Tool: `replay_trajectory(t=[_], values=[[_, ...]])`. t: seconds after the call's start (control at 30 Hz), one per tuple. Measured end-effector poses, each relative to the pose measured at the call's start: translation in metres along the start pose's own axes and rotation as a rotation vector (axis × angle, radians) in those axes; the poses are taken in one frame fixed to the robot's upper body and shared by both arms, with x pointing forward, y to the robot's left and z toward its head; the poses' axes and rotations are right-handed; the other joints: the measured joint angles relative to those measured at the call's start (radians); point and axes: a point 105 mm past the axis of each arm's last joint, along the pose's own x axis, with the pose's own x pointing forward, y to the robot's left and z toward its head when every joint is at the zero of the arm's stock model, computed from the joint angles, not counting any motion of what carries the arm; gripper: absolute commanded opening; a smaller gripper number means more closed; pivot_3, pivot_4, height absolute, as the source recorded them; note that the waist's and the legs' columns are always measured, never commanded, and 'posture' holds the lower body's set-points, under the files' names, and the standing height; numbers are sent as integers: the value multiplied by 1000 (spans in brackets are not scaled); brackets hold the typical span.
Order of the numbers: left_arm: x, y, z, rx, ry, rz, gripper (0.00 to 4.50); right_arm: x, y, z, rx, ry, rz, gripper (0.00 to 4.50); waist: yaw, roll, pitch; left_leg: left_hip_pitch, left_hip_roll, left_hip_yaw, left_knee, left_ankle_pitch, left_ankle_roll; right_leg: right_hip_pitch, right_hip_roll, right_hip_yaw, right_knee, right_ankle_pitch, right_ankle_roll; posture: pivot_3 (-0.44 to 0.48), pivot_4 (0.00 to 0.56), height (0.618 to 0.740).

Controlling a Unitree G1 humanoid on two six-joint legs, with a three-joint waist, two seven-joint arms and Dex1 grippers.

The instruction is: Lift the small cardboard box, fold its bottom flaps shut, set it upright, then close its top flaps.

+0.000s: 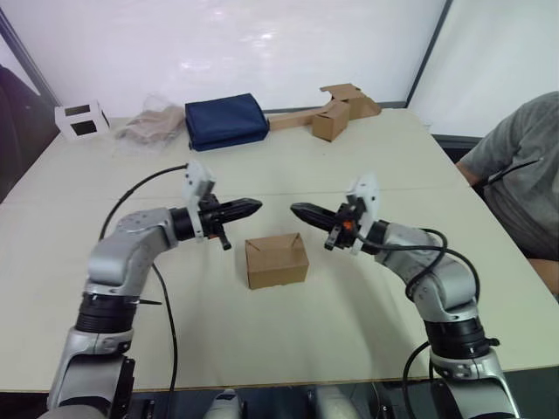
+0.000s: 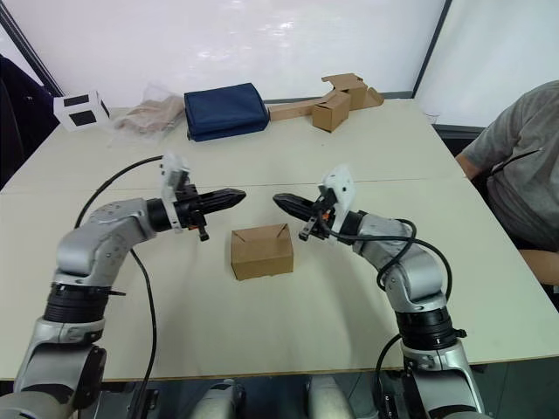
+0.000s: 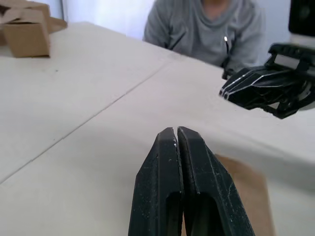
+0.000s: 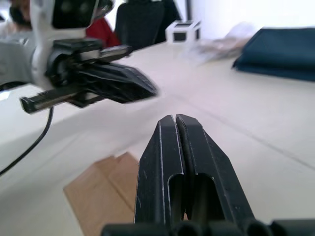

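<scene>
My box [image 1: 276, 260] sits flaps-closed; both grippers, left [image 1: 253, 207] and right [image 1: 297, 209], hover pinched together above it—descending like that could crush it.

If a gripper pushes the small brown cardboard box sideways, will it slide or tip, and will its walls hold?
The small brown cardboard box sits squat and flat on the pale table, so it would probably slide rather than tip. It is probably light. Its thin corrugated walls and hinged flaps may flex under a pinch.
</scene>
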Motion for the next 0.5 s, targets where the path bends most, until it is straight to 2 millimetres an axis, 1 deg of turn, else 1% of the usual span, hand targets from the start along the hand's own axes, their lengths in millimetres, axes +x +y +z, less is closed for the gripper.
replay_trajectory(t=[0.03,0.1,0.13,0.2,0.27,0.37,0.43,0.5], values=[[-9,-1,-8,-39,24,17,70,-7,1,-5,20,21,-7,0,-1,0,0,0,0,0,0,0,0,0,0,0,0,0,0,0,150,740],[-22,-2,-20,-69,68,44,70,-17,0,-11,62,37,-24,0,-1,0,0,0,0,0,0,0,0,0,0,0,0,0,0,0,150,740],[-33,-3,-30,-78,106,69,70,-24,1,-12,78,43,-34,0,-1,0,0,0,0,0,0,0,0,0,0,1,0,0,0,0,150,740],[-55,2,-42,-89,159,138,70,-36,-3,-12,77,54,-79,0,1,0,0,1,0,0,0,0,0,0,0,1,0,0,0,0,150,740],[-70,5,-50,-88,196,192,70,-47,-9,-16,69,86,-125,0,6,0,0,1,0,1,0,0,0,0,0,1,0,0,0,0,150,740],[-86,1,-67,-115,249,218,70,-64,-12,-29,89,147,-164,0,19,0,0,1,0,1,0,0,0,1,0,1,-1,0,0,0,150,740],[-91,-2,-76,-136,265,223,70,-73,-13,-35,105,183,-180,0,26,0,0,1,0,1,0,0,0,1,0,1,-1,0,0,0,150,740],[-96,-3,-83,-135,284,229,70,-85,-10,-41,110,236,-176,0,30,0,0,1,0,1,0,0,0,1,0,1,-1,0,0,0,150,740]])
